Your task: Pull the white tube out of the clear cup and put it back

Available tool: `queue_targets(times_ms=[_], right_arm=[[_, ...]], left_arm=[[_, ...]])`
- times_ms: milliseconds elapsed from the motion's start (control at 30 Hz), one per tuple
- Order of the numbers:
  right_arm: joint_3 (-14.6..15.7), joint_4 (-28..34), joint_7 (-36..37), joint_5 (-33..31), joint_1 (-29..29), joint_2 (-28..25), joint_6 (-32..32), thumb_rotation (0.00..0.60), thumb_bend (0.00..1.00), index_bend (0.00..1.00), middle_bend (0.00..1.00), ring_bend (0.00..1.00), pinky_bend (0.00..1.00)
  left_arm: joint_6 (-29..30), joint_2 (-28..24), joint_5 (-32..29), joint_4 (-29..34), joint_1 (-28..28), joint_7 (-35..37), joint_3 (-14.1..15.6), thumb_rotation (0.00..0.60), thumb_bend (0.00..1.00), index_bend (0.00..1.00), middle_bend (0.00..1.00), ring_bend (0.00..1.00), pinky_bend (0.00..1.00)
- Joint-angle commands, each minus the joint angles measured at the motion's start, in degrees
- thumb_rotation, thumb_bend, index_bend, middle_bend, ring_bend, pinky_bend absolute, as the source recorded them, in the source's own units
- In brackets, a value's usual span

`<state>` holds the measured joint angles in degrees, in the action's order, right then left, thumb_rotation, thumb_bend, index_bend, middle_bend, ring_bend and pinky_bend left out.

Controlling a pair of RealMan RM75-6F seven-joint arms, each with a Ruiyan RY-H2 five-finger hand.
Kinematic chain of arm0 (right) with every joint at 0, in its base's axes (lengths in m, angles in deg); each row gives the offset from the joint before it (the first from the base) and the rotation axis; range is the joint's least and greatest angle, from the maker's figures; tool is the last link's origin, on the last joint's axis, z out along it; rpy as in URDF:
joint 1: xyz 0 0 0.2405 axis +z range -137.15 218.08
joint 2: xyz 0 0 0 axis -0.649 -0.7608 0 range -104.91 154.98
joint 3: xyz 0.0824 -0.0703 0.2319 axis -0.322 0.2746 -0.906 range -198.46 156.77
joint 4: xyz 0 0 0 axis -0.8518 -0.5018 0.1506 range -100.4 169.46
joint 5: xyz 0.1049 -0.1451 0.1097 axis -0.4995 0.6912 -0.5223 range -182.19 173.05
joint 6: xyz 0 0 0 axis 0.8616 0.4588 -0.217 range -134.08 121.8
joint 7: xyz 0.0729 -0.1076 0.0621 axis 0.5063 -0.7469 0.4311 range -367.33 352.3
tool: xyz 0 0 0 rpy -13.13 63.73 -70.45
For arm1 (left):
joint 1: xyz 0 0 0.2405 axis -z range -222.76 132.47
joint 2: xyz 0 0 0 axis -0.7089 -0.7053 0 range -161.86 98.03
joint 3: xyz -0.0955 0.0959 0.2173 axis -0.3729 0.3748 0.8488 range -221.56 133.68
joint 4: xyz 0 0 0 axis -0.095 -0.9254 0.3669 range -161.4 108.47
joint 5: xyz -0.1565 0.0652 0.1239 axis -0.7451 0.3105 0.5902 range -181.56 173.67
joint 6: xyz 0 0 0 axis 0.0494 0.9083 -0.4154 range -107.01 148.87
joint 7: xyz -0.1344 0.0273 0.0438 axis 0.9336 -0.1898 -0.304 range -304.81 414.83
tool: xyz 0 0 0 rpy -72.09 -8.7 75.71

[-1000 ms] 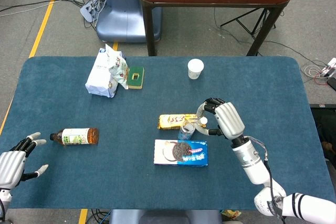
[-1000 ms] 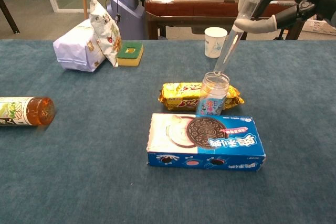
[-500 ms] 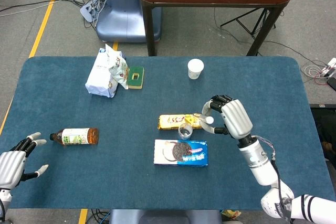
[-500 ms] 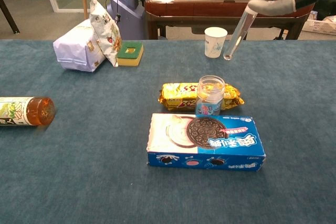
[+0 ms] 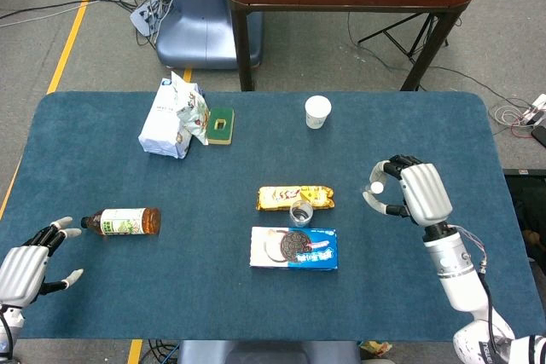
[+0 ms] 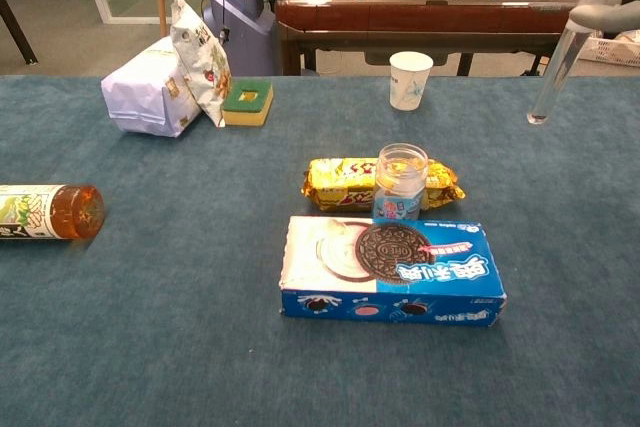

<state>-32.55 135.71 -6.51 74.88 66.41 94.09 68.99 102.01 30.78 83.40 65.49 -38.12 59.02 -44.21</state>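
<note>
A blue-covered table (image 5: 102,138) stands before a wooden side table on grey floor. The white tube (image 6: 553,75) hangs upright, clear of the clear cup (image 6: 401,181), pinched in the right hand (image 5: 414,194) toward the table's right edge. To return it, bring the tip squarely over the cup's mouth before lowering. The cookie box (image 6: 392,269) and yellow packet (image 6: 345,182) crowd the cup. The left hand (image 5: 26,267) hovers open-fingered, empty, near the left front corner.

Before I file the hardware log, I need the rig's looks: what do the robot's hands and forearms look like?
Both the right hand and the left hand have silvery-white shells, black joints and pale-tipped fingers. The right forearm is a white-and-grey cylinder with thin cables along the wrist. No sleeves; any markings are too small to tell.
</note>
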Motion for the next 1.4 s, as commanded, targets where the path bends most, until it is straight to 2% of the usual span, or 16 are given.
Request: queue_targets(times_ms=[33, 267, 367, 467, 567, 767, 833, 933, 1067, 1200, 1300, 1400], right_arm=[[0.6, 0.1, 5.5, -1.0, -1.1, -0.5, -1.2, 0.6, 0.48, 0.72, 0.64, 0.44, 0.44], [0.0, -0.9, 24.2, 1.2, -2.6, 0.4, -0.8, 0.6, 0.48, 0.72, 0.64, 0.44, 0.44], [0.2, -0.9, 26.1, 1.1, -2.6, -0.3, -1.9, 0.6, 0.49, 0.72, 0.64, 0.44, 0.44], [0.8, -1.4, 22.3, 0.7, -2.3, -1.1, -3.3, 0.6, 0.49, 0.72, 0.65, 0.45, 0.44], [1.5, -0.8, 15.3, -1.1, -1.6, -2.1, -5.7, 0.6, 0.49, 0.72, 0.67, 0.47, 0.44], [2.0, 3.0, -2.1, -8.9, -0.1, -3.6, -9.3, 0.6, 0.51, 0.72, 0.67, 0.47, 0.45], [1.8, 4.0, -3.5, -10.2, 0.0, -3.4, -9.2, 0.6, 0.51, 0.72, 0.67, 0.47, 0.45], [0.8, 5.1, 2.3, -10.3, -0.7, -2.7, -9.1, 0.6, 0.51, 0.72, 0.67, 0.47, 0.45], [-0.4, 5.4, 15.1, -9.4, -1.5, -2.9, -11.3, 0.6, 0.51, 0.72, 0.67, 0.47, 0.45], [-1.3, 4.8, 23.9, -6.1, -2.0, -3.2, -11.6, 0.6, 0.51, 0.72, 0.67, 0.47, 0.45], [-1.0, 4.5, 25.8, -4.3, -1.9, -4.1, -12.3, 0.6, 0.51, 0.72, 0.67, 0.47, 0.45], [0.1, 3.6, 20.7, -3.7, -1.6, -5.1, -12.9, 0.6, 0.51, 0.72, 0.67, 0.47, 0.45]], left_arm=[[-0.1, 0.0, 0.0, 0.0, 0.0, -0.1, 0.0, 0.6, 0.21, 0.28, 0.16, 0.2, 0.39], [-0.1, -0.1, -0.2, 0.1, 0.0, 0.2, 0.0, 0.6, 0.21, 0.28, 0.15, 0.2, 0.39], [-0.1, -0.2, -0.1, 0.1, 0.0, 0.3, 0.1, 0.6, 0.21, 0.28, 0.15, 0.2, 0.39], [0.0, -0.3, -0.1, 0.2, 0.0, 0.5, 0.1, 0.6, 0.21, 0.28, 0.16, 0.2, 0.39], [-0.1, -0.3, -0.1, 0.2, 0.0, 0.3, 0.1, 0.6, 0.21, 0.28, 0.15, 0.2, 0.39], [-0.3, -0.3, -0.2, 0.4, 0.1, -0.1, 0.2, 0.6, 0.21, 0.28, 0.15, 0.2, 0.39], [-0.3, -0.3, -0.2, 0.4, 0.1, 0.0, 0.2, 0.6, 0.21, 0.28, 0.15, 0.2, 0.39], [-0.3, -0.3, -0.3, 0.4, 0.1, 0.1, 0.2, 0.6, 0.21, 0.28, 0.15, 0.2, 0.39], [-0.2, -0.4, -0.2, 0.4, 0.1, 0.3, 0.2, 0.6, 0.21, 0.28, 0.15, 0.2, 0.39], [-0.3, -0.4, -0.3, 0.3, 0.1, 0.2, 0.2, 0.6, 0.21, 0.28, 0.15, 0.2, 0.39], [-0.3, -0.4, -0.3, 0.4, 0.1, 0.1, 0.2, 0.6, 0.21, 0.28, 0.15, 0.2, 0.39], [-0.3, -0.4, -0.2, 0.4, 0.1, 0.2, 0.2, 0.6, 0.21, 0.28, 0.15, 0.2, 0.39]])
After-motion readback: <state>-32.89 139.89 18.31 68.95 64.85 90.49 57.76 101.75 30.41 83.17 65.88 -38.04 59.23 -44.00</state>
